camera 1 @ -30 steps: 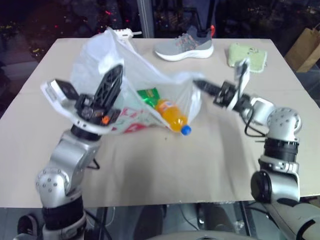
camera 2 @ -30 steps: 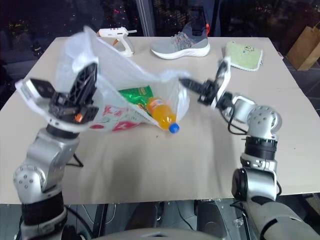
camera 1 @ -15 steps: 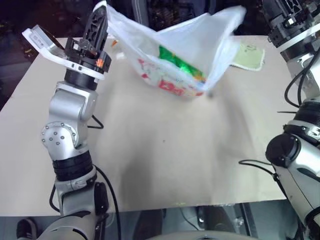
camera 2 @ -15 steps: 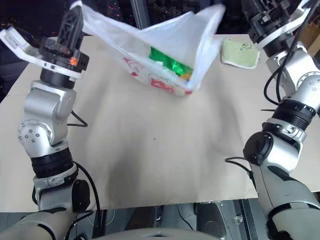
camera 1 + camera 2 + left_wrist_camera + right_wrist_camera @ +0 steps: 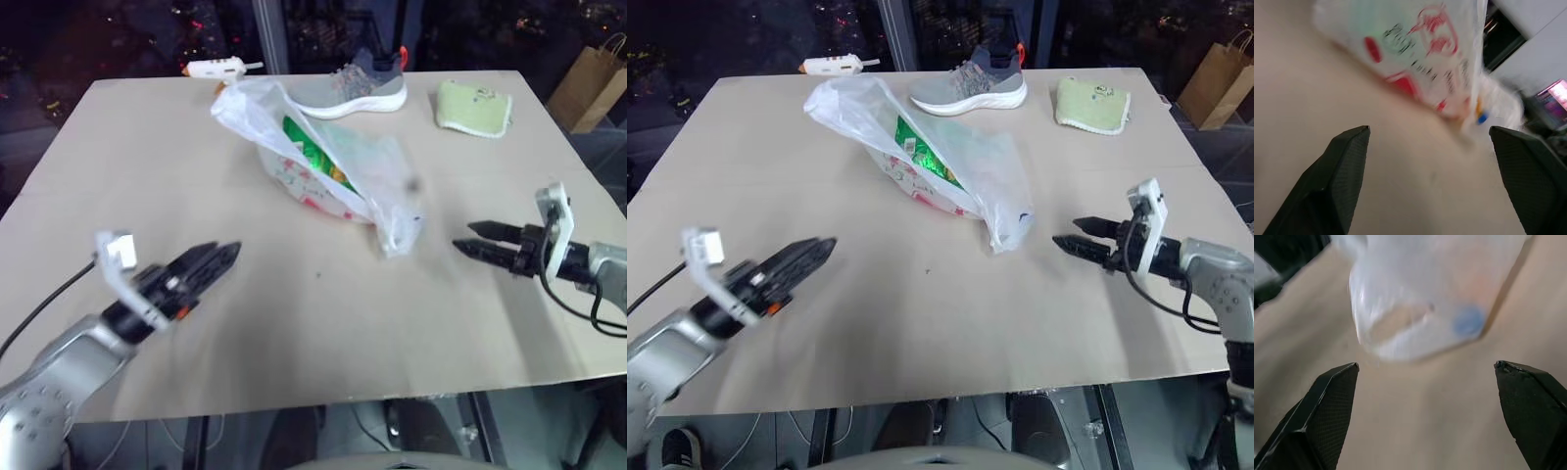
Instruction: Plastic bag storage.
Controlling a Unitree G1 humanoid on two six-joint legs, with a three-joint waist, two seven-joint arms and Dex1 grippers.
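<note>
Plastic bag: upper centre on the desk, thin, limp, slippery, weighted by contents; probably best gripped by bunched film; both end effectors, left and right, open, empty.

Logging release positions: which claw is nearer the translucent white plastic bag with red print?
Right. The right claw sits just off the translucent white plastic bag with red print, beside its near end; the left claw lies farther back, apart from it.
</note>
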